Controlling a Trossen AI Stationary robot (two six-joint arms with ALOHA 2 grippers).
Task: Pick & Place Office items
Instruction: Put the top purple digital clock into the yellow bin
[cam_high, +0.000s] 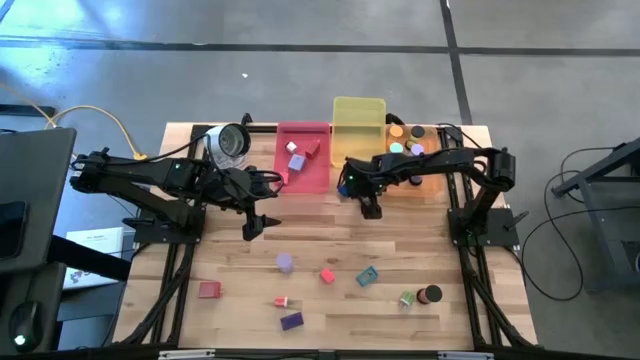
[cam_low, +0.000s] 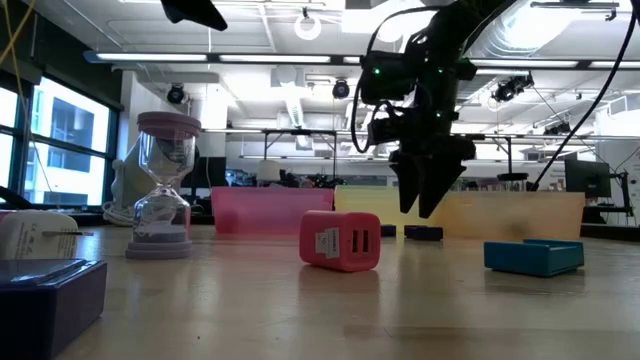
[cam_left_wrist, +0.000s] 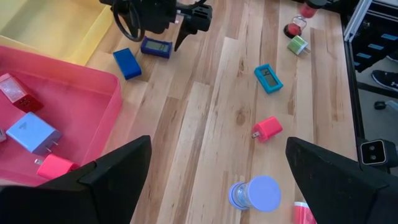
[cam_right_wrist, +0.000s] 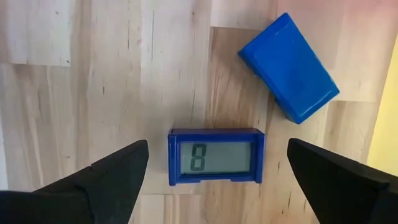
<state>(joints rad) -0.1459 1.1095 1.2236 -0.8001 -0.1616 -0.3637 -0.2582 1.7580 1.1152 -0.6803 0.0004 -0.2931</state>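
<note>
- Our right gripper (cam_high: 371, 210) hangs just in front of the trays, jaws apart and empty, directly over a blue counter with a grey display (cam_right_wrist: 216, 157) that lies flat on the wooden surface (cam_high: 330, 250).
- A plain blue block (cam_right_wrist: 289, 67) lies near that counter, apart from it, close to the yellow tray (cam_high: 358, 112).
- Our left gripper (cam_high: 256, 224) hovers in front of the pink tray (cam_high: 303, 130), jaws also wide apart and holding nothing.
- Inside the pink tray we see a lavender plug block (cam_left_wrist: 32, 134) and two pink-red pieces (cam_left_wrist: 56, 165).
- The orange tray (cam_high: 432, 183) holds several sand timers.
- Scattered on the near half of the surface: a lavender cylinder (cam_high: 285, 262), a pink plug block (cam_high: 327, 275), a teal counter (cam_high: 367, 277), a red block (cam_high: 208, 290), a purple block (cam_high: 291, 321), a green piece (cam_high: 406, 298) beside a black-and-red sand timer.
- A round silver-and-white object (cam_high: 229, 142) stands at the far left of the surface, beside the pink tray.
</note>
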